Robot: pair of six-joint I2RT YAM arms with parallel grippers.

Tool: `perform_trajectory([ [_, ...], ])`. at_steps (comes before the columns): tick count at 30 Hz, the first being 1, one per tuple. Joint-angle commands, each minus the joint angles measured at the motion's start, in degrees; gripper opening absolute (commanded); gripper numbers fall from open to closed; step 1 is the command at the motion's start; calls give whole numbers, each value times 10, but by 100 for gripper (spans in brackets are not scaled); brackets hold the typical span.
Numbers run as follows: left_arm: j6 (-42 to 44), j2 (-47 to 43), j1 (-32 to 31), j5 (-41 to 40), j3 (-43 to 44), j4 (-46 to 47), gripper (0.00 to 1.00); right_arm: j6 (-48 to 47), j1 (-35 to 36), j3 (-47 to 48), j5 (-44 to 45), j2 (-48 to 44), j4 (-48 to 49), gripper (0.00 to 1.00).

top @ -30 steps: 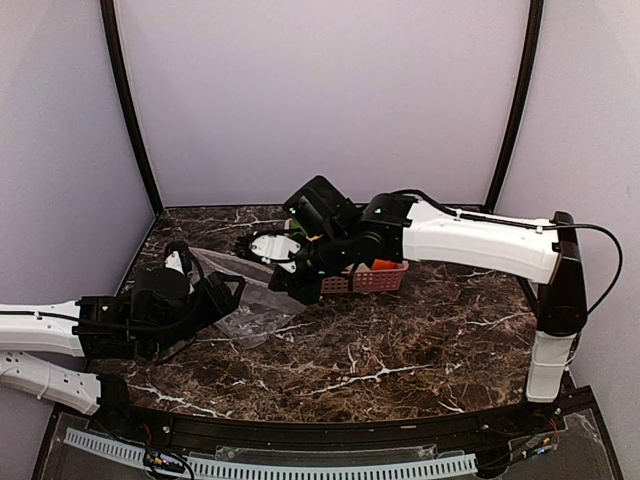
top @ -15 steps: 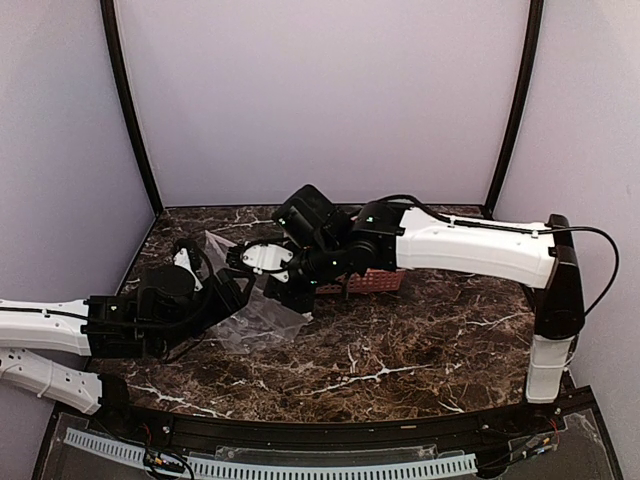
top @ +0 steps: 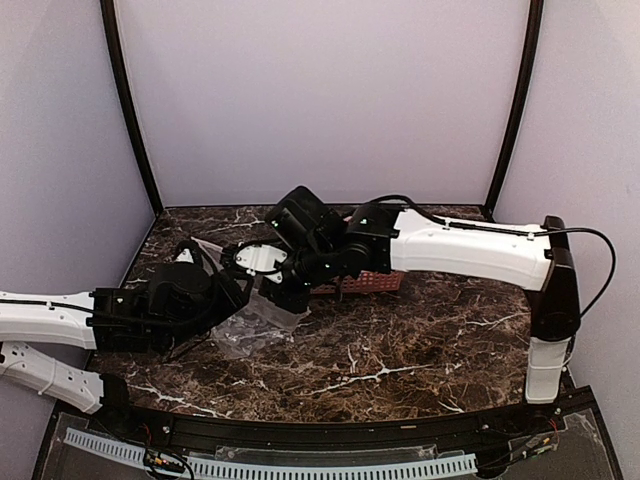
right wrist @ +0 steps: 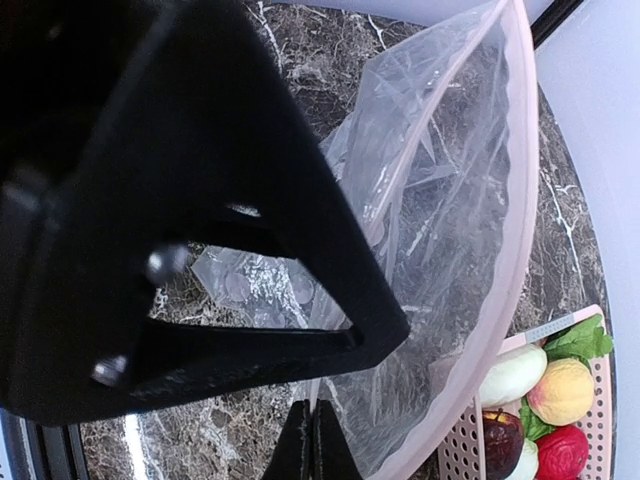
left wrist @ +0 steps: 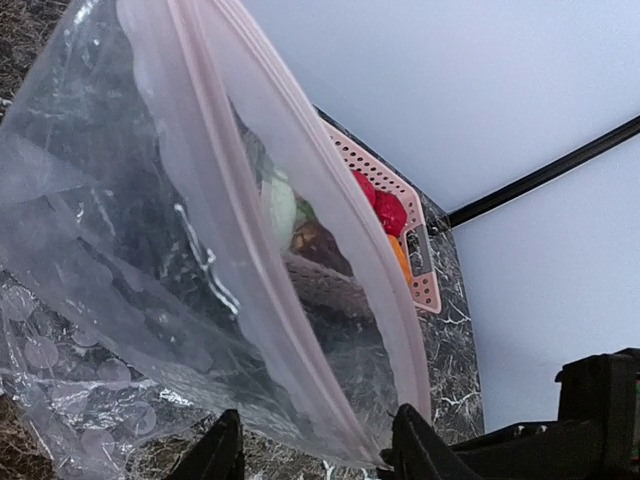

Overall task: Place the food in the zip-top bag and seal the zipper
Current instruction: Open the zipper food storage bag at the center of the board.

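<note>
The clear zip-top bag is held up above the table between my two grippers, its mouth held open. Its pale pink zipper runs along the mouth edge and also shows in the right wrist view. My left gripper is half open and closing, its jaws around the bag's zipper edge. My right gripper is shut on a thin edge of the bag film. The food sits in the pink basket: white radish, yellow-peach ball, red ball, dark purple piece, green leafy piece.
The pink mesh basket stands just right of the bag, partly under my right arm. The left gripper's black body fills much of the right wrist view. Dark marbled table, curved back wall and two black posts.
My right gripper has moved slightly left, still shut on the bag's edge. The left arm has shifted right, and the bag's mouth has stayed at about the same height.
</note>
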Motion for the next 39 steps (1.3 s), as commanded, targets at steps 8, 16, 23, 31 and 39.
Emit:
perform_trajectory([
  [8,-49,17,-1,-32,26,-76,41,0,38,50,58,48,-3,1],
  [16,-48,-15,-1,-51,16,-105,14,3,39,40,28,35,-11,16],
  [23,0,-59,-1,-56,-31,-64,5,20,33,39,-23,-13,-39,50],
  [31,167,-70,-1,-15,-41,13,3,37,2,59,-24,-20,-21,56],
  [39,239,-44,-2,20,-30,86,3,63,-9,208,23,83,-55,52],
])
